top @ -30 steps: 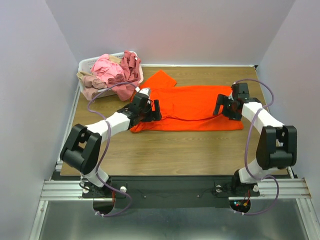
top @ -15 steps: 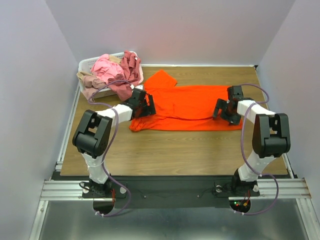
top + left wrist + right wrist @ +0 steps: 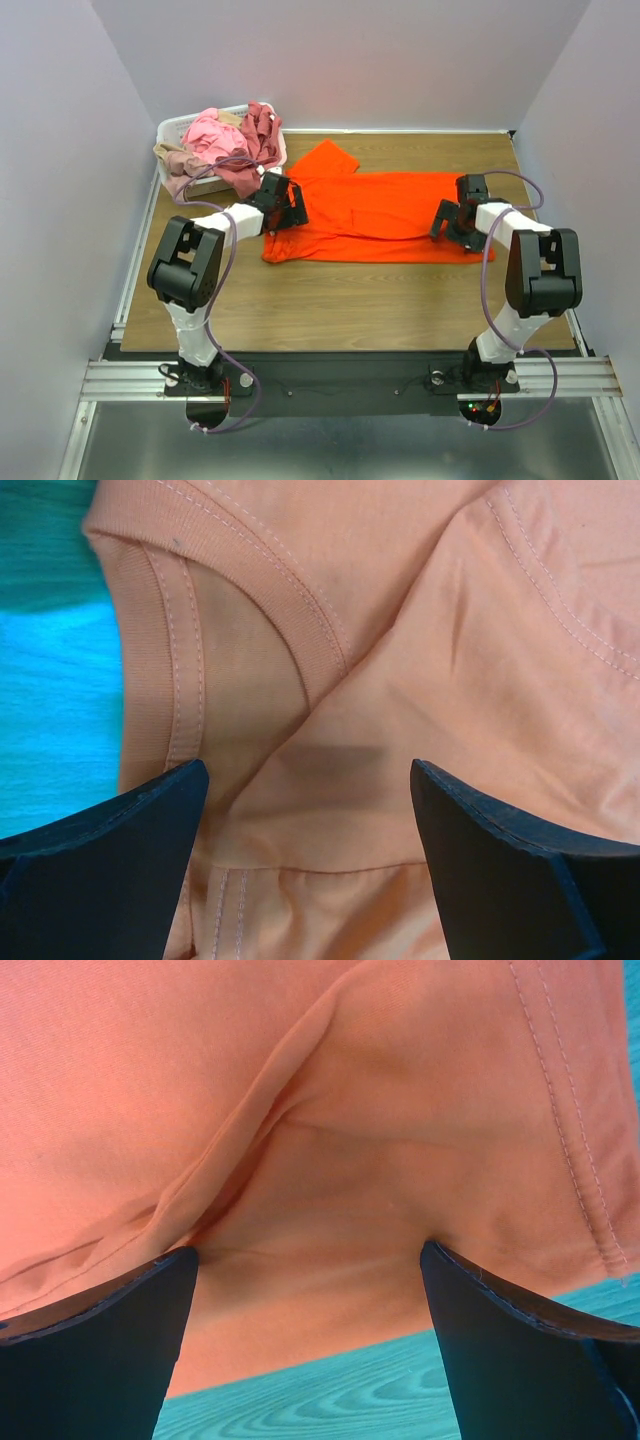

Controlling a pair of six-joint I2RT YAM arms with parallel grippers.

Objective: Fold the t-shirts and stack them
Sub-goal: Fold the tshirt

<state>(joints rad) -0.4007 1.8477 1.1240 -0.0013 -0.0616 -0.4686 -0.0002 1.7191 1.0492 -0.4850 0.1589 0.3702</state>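
A bright orange t-shirt (image 3: 375, 215) lies spread sideways across the wooden table, one sleeve pointing to the far side. My left gripper (image 3: 290, 212) hovers low over its left end, jaws open. In the left wrist view the ribbed collar (image 3: 170, 650) lies just ahead of the open left gripper (image 3: 310, 810), with nothing held. My right gripper (image 3: 448, 222) is open over the shirt's right end. The right wrist view shows the right gripper (image 3: 310, 1290) straddling a soft fold near the stitched hem (image 3: 570, 1130). Pink (image 3: 215, 135), maroon (image 3: 262, 125) and beige (image 3: 175, 158) t-shirts are heaped at the far left.
The heap of shirts sits in a white lattice basket (image 3: 170, 128) at the table's far left corner. Bare wooden table (image 3: 350, 300) stretches between the orange shirt and the arm bases. Grey walls close in on both sides.
The left arm has folded back and its gripper has slid a little left and farther along the shirt's collar end. The right gripper has shifted slightly nearer. Both jaws stay open.
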